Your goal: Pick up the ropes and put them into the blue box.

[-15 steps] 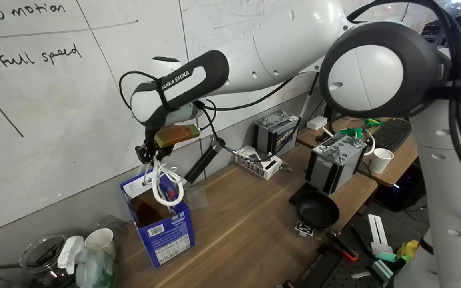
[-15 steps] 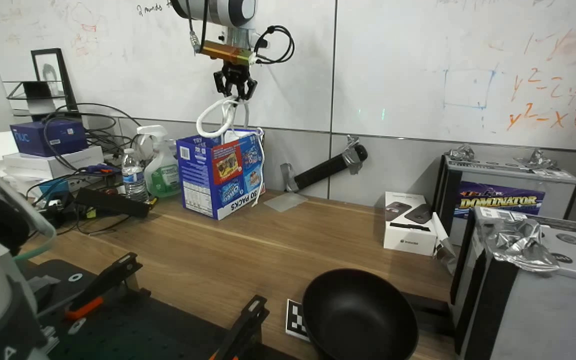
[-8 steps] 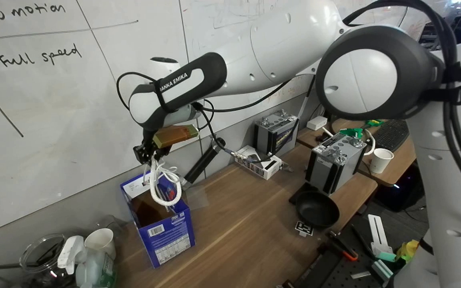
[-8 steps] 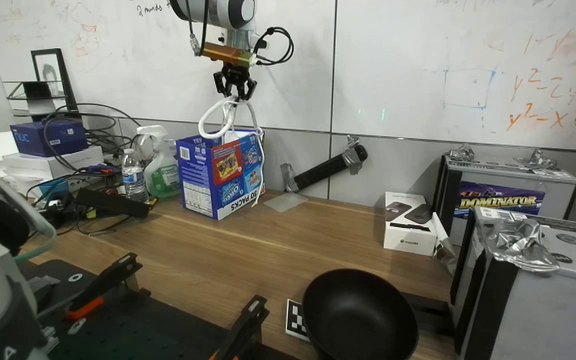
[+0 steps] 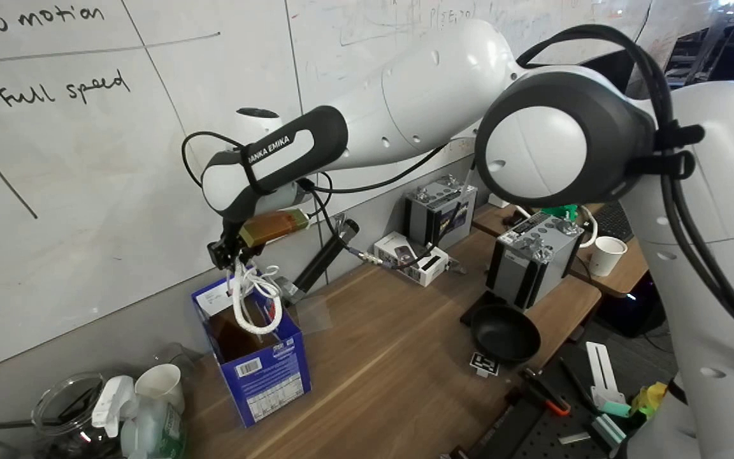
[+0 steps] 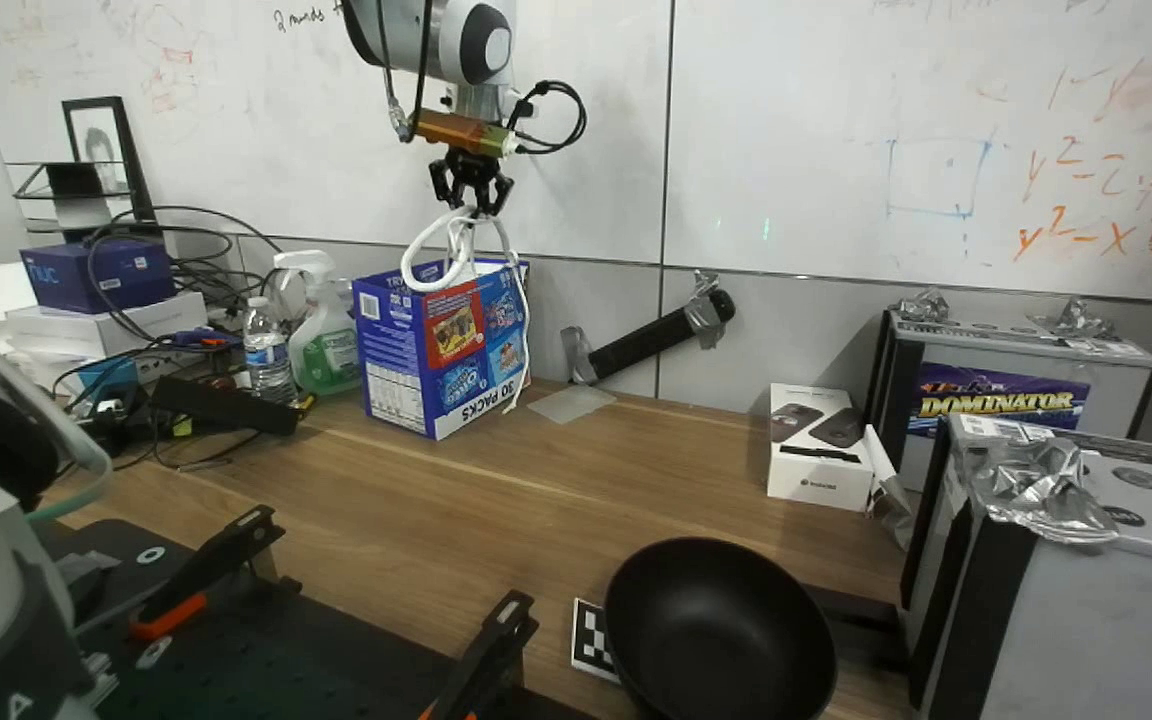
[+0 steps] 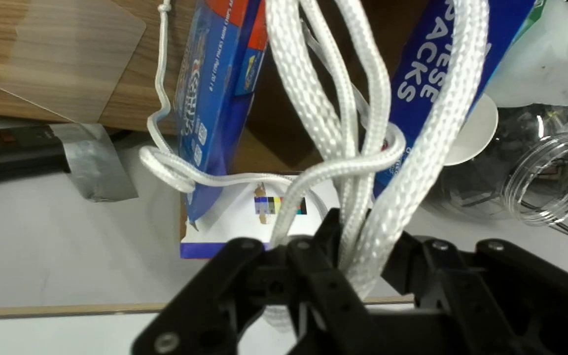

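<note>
The gripper (image 6: 477, 211) pinches the ropes (image 7: 424, 148) over the blue box (image 6: 396, 345); placing seems in hand; the next move likely needs the outside end (image 6: 524, 335) drawn in, then release.

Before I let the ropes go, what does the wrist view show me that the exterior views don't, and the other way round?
Only the wrist view: the large white lettering on the side of the blue box next to the paper cup.

Only the exterior views: the frying pan, the white carton and the two grey batteries, all in both exterior views.

Shared: the end effector gripping the white ropes above the blue box, and the taped black bar.
</note>
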